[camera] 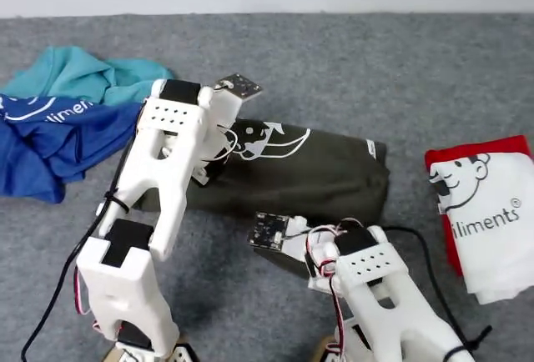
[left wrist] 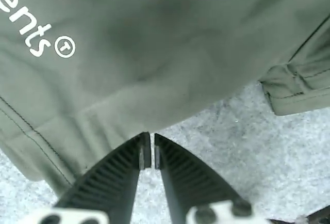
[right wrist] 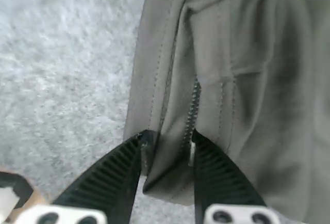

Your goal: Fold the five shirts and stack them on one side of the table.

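Olive shirt (camera: 317,174), half-hidden by arms (camera: 158,187): right claw (right wrist: 169,140) grips it, left claw (left wrist: 148,144) closed.

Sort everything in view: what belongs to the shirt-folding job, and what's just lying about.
Job: olive shirt, blue shirt, teal shirt, red shirt, white shirt, left gripper, right gripper.
Lying about: black cable, grey table.

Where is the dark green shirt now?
In the high view the dark green shirt lies mid-table, between the blue shirt at left and the folded white shirt at right.
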Robot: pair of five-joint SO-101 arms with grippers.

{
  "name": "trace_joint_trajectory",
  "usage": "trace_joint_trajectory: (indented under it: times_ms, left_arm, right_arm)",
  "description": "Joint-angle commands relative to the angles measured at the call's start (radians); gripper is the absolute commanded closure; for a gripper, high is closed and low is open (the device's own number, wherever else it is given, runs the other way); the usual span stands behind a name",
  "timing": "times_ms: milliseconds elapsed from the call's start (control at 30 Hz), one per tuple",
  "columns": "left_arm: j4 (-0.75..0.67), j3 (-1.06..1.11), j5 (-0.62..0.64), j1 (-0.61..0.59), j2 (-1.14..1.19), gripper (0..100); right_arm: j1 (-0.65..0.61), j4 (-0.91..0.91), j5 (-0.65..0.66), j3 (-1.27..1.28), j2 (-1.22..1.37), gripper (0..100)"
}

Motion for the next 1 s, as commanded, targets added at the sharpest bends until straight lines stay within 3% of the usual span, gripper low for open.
trace_joint_trajectory:
  times_ms: [0, 167, 300, 600, 967]
  left_arm:
    - [0.006, -0.036, -0.014, 0.003, -0.055, 98]
    - [0.006, -0.036, -0.014, 0.003, -0.051, 98]
    - [0.006, -0.035, -0.014, 0.003, -0.051, 98]
    - [0.006, -0.035, -0.014, 0.003, -0.049, 98]
    - [0.006, -0.035, -0.014, 0.003, -0.049, 98]
  right_arm:
    - [0.035, -0.051, 0.025, 0.038, -0.008, 87.7]
    - [0.048, -0.081, 0.023, 0.043, -0.008, 88.4]
    - [0.048, -0.090, 0.006, 0.038, -0.010, 99.8]
    - [0.048, 0.051, -0.121, -0.157, -0.016, 98.9]
    - [0.062, -0.116, -0.157, -0.284, 0.038, 98.9]
